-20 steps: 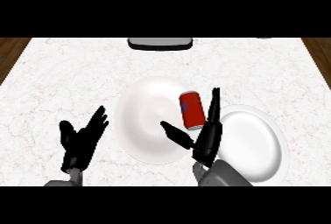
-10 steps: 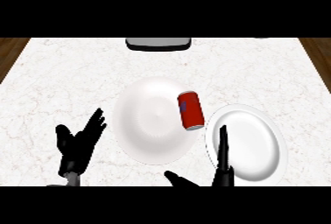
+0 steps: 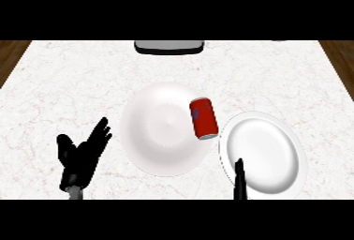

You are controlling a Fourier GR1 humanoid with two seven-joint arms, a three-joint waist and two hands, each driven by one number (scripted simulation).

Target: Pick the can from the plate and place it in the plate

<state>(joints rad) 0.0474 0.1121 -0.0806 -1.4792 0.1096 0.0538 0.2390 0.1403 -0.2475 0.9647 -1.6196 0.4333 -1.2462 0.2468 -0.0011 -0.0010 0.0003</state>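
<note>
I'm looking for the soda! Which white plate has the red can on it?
The bigger plate in the middle: the red can sits at its right edge. The smaller plate to the right carries no can.

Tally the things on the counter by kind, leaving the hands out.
Plates: 2, the left plate and the right plate
Cans: 1, the red can
Grey object at the far edge: 1
Total: 4

Left hand [image 3: 83,152] is resting open, left of the large plate [image 3: 160,133] — right hand [image 3: 239,180] is barely showing, lower right.
</note>
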